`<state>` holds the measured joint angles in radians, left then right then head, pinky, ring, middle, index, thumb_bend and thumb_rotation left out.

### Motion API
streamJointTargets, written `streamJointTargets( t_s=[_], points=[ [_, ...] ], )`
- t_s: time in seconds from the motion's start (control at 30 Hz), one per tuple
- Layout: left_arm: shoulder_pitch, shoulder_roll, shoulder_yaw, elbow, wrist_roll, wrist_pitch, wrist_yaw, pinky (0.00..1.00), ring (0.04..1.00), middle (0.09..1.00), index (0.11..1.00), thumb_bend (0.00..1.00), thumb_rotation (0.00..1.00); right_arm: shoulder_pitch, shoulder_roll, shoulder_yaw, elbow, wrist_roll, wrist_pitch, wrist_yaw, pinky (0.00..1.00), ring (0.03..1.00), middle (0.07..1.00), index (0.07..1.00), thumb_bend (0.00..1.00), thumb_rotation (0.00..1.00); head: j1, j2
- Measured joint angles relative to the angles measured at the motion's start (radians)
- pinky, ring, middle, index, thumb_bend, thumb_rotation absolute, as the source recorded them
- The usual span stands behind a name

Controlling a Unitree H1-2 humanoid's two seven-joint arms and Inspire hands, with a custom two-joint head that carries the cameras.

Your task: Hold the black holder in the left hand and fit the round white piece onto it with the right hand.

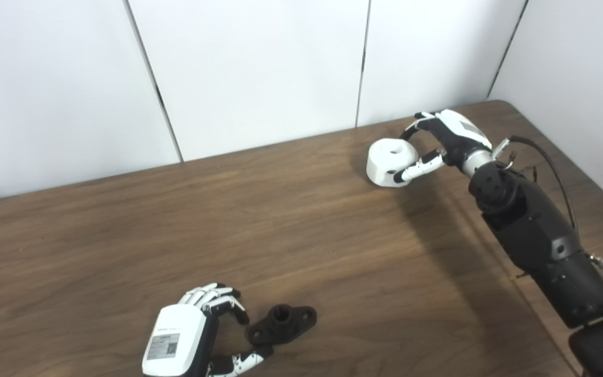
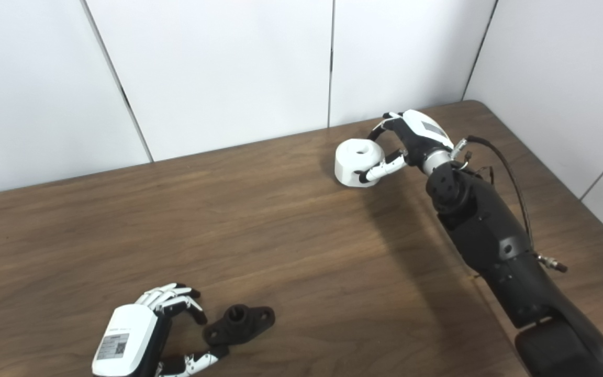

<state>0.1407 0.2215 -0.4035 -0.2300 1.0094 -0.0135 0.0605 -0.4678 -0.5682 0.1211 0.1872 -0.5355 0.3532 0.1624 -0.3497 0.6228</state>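
Your black holder [image 1: 282, 324] lies flat on the wooden table [image 1: 291, 235] near its front edge, its long axis running from lower left to upper right, with the raised round socket in the middle facing up and a hole showing in the far-right lug. Your left hand [image 1: 191, 337] sits just left of it, fingers [image 1: 212, 298] curled but apart, the thumb reaching under the holder's near-left end; the hand holds that end between thumb and fingers. The table between the holder and the far things is bare wood, with only the right arm's shadow crossing it.

Far beyond the holder and to its right, near the table's back edge by the white wall panels [image 1: 259, 68], your round white piece [image 1: 391, 161] rests on the table, its central hole facing up. Your right hand [image 1: 445, 141] wraps it from the right, fingers over the far side and thumb against the near side, closed on it.
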Motion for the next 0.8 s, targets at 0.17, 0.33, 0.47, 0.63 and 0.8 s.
streamJointTargets(
  t_s=[0.17, 0.33, 0.47, 0.63, 0.8],
  points=[
    [0.001, -0.001, 0.001, -0.001, 0.000, 0.000, -0.001, 0.79, 0.808, 0.732, 0.488, 0.52, 0.05, 0.000, 0.002, 0.002, 0.000, 0.000, 0.000, 0.000, 0.90, 1.000, 0.941, 0.678, 0.90, 0.25, 0.000, -0.002],
    [0.001, -0.001, 0.001, -0.001, 0.002, 0.000, -0.001, 0.79, 0.809, 0.733, 0.488, 0.52, 0.05, 0.000, 0.002, 0.004, 0.000, 0.000, 0.000, 0.001, 0.90, 1.000, 0.941, 0.679, 0.89, 0.25, 0.002, 0.000],
    [0.001, -0.001, 0.001, -0.001, 0.002, 0.000, -0.001, 0.78, 0.806, 0.732, 0.487, 0.52, 0.05, 0.000, 0.002, 0.004, 0.000, 0.000, 0.000, 0.001, 0.88, 1.000, 0.937, 0.675, 0.89, 0.24, 0.002, 0.003],
    [0.001, -0.002, 0.001, -0.001, 0.002, 0.000, -0.001, 0.79, 0.806, 0.733, 0.487, 0.52, 0.05, -0.001, 0.002, 0.005, 0.000, 0.000, 0.000, 0.001, 0.86, 1.000, 0.930, 0.658, 0.88, 0.24, 0.005, 0.005],
    [0.001, -0.002, 0.002, -0.001, 0.002, 0.000, -0.001, 0.79, 0.807, 0.732, 0.487, 0.52, 0.05, -0.001, 0.002, 0.006, 0.000, 0.001, -0.002, 0.001, 0.85, 1.000, 0.912, 0.600, 0.84, 0.20, 0.005, 0.005]
  ],
)
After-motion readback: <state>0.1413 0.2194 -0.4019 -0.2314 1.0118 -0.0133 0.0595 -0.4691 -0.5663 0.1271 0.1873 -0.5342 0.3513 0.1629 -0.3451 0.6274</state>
